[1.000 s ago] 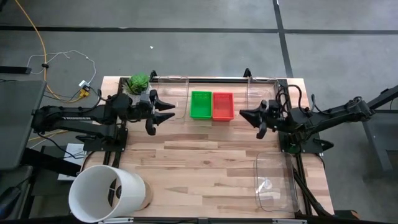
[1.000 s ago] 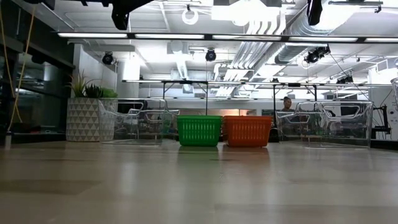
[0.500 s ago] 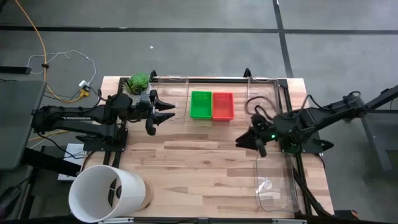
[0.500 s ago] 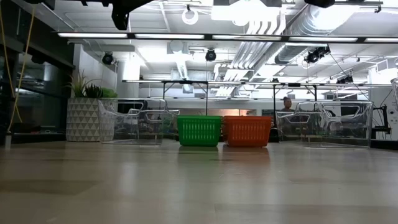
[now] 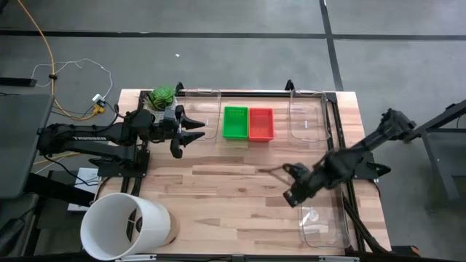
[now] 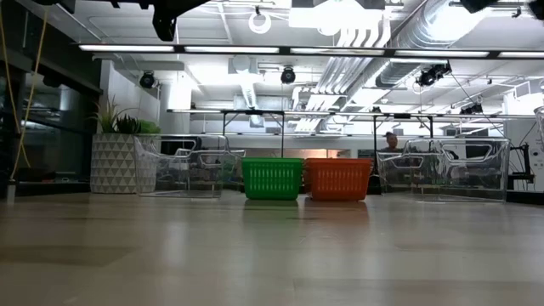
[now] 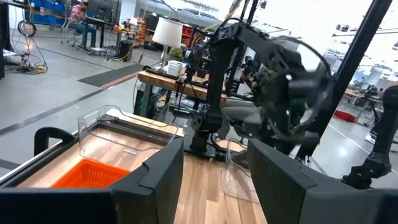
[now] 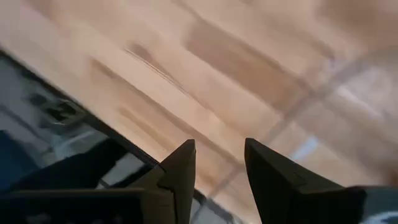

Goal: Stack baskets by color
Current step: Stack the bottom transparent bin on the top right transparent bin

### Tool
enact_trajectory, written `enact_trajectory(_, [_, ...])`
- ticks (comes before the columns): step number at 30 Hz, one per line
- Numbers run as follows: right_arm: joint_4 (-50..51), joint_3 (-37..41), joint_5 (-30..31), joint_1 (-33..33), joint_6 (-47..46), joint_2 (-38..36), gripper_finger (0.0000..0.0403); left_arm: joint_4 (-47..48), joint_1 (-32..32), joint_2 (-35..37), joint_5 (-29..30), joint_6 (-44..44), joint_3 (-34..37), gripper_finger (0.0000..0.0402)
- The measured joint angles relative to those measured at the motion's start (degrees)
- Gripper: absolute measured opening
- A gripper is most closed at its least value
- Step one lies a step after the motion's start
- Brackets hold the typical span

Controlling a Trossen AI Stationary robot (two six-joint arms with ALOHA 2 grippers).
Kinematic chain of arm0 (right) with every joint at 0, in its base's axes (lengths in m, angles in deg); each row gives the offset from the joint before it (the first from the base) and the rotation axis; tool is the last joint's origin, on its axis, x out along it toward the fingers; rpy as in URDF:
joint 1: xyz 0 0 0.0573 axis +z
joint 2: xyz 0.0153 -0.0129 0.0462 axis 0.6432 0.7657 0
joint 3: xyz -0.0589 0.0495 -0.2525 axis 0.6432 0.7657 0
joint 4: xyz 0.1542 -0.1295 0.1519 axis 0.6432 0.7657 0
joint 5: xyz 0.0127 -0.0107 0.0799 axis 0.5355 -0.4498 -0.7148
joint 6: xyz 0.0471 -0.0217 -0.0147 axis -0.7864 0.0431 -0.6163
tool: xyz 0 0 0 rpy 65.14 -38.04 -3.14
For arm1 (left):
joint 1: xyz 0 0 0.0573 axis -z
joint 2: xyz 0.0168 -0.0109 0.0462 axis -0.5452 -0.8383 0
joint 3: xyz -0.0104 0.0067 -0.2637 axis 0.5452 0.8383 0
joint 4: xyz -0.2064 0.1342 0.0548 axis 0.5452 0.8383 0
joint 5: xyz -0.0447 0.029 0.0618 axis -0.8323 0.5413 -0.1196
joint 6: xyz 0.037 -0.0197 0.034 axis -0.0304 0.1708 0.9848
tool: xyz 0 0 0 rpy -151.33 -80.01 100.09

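A green basket (image 5: 235, 122) and a red basket (image 5: 261, 123) stand side by side on their bottoms at the table's far middle; the low view also shows the green one (image 6: 272, 178) and the red one (image 6: 338, 178). My left gripper (image 5: 196, 132) hangs level and open, left of the green basket, its fingers pointing at it. My right gripper (image 5: 290, 196) is over the bare table's right half, nearer the front edge and well clear of the baskets. It points steeply down and is open (image 8: 219, 163), with only wood showing between its fingers.
A clear bin (image 5: 201, 109) sits left of the baskets, another (image 5: 306, 116) to their right, and a third (image 5: 324, 217) at the near right beside my right gripper. A white bucket (image 5: 127, 225) lies at the near left corner. A potted plant (image 5: 162, 94) is at the far left.
My right gripper has swung from beside the red basket toward the table's near edge and down. It has tipped from level to pointing steeply down and has rolled. The baskets and my left arm have kept still.
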Motion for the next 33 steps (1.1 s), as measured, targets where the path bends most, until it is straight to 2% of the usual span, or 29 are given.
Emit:
enact_trajectory(4, [0.97, 0.63, -4.18, 2.92, -7.63, 3.84, 0.0126, -0.02, 0.00, 0.00, 0.00, 0.00, 0.00, 0.0165])
enact_trajectory(7, [2.66, 0.63, -4.37, 4.42, -12.49, 5.87, 0.0126, -0.02, 0.00, 0.00, 0.00, 0.00, 0.00, 0.0165])
enact_trajectory(14, [3.56, 0.63, 1.36, 5.58, -23.44, 10.39, 0.0126, -0.02, 0.00, 0.00, 0.00, 0.00, 0.00, 0.0165])
enact_trajectory(18, [1.56, 0.63, 2.80, 5.24, -22.59, 13.14, 0.0126, -0.02, 0.00, 0.02, 0.00, 0.00, 0.00, 0.0165])
enact_trajectory(24, [5.26, 0.65, 0.94, 5.03, -23.70, 18.00, 0.0126, -0.02, 0.01, 0.00, 0.00, 0.00, 0.00, 0.0165])
enact_trajectory(33, [3.92, 0.65, 2.40, 4.88, -22.55, 19.82, 0.0117, -0.02, 0.01, 0.01, 0.00, 0.00, -0.04, 0.0165])
